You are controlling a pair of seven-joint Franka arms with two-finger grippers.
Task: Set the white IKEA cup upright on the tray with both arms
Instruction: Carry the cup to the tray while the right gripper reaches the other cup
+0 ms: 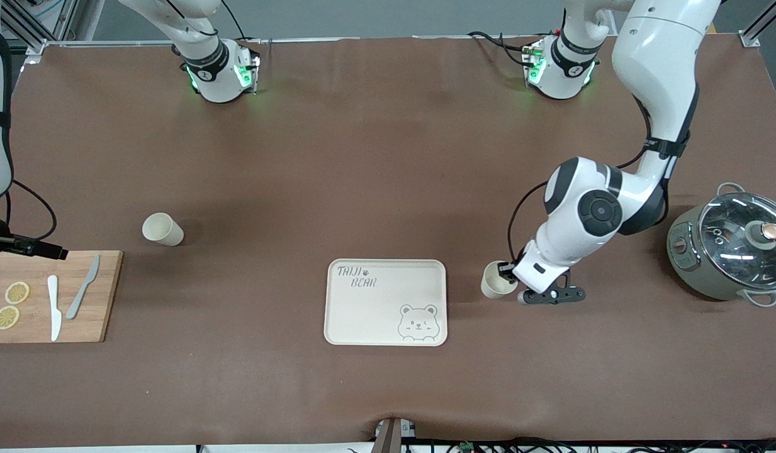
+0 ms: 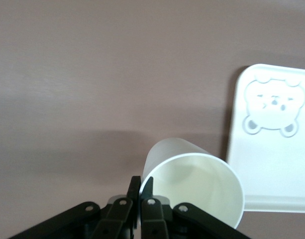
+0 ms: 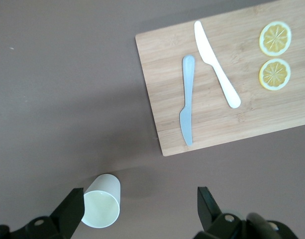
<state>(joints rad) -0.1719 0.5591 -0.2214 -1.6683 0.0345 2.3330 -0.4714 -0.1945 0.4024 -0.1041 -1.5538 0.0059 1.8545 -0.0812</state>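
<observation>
The cream tray [image 1: 362, 314] with "TAIJI BEAR" lettering lies near the front middle of the table; its bear corner also shows in the left wrist view [image 2: 271, 164]. My left gripper [image 1: 508, 274] [image 2: 141, 188] is shut on the rim of a white cup [image 1: 496, 280] [image 2: 192, 184], one finger inside and one outside, lifted above the table beside the tray toward the left arm's end. A second white cup [image 1: 162, 229] [image 3: 101, 200] stands upright toward the right arm's end. My right gripper [image 1: 48, 250] [image 3: 140, 209] is open and empty, high over the table between that cup and the cutting board.
A wooden cutting board [image 1: 104, 296] [image 3: 227, 124] with two knives [image 3: 187, 99] and two lemon slices [image 3: 275, 38] lies at the right arm's end. A grey pot with a glass lid [image 1: 731, 251] stands at the left arm's end.
</observation>
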